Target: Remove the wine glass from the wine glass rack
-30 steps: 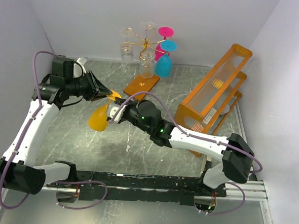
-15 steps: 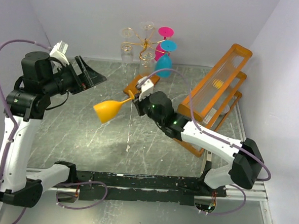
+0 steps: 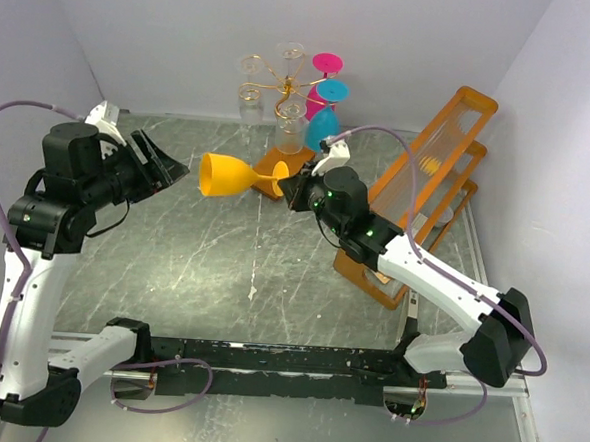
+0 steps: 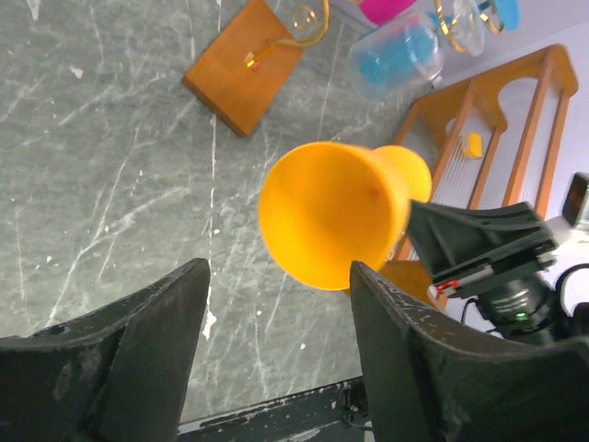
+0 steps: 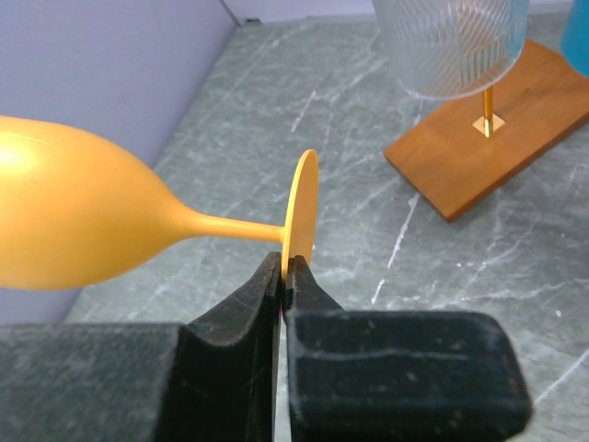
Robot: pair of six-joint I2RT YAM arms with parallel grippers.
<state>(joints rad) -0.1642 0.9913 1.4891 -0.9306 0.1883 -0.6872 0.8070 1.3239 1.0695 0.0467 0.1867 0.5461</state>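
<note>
My right hand (image 5: 283, 273) pinches the foot disc of the orange plastic wine glass (image 3: 226, 174), held level above the tabletop, off and just beside the gold-wire wine glass rack (image 4: 241, 78). My left hand (image 3: 169, 158), farther from the rack, is spread and empty.

The left gripper (image 4: 276, 273) shows two dark fingers (image 4: 138, 359) spread wide with nothing between them. Beyond the gap, an orange wine glass (image 4: 331, 216) hangs above the grey marbled bench (image 4: 110, 184), its mouth facing the camera. The black right gripper (image 4: 437, 230) sits just behind its right side. Farther off are the wine glass rack's orange base (image 4: 244, 78), a hanging blue glass (image 4: 400, 60) and an orange frame (image 4: 497, 129).
</note>
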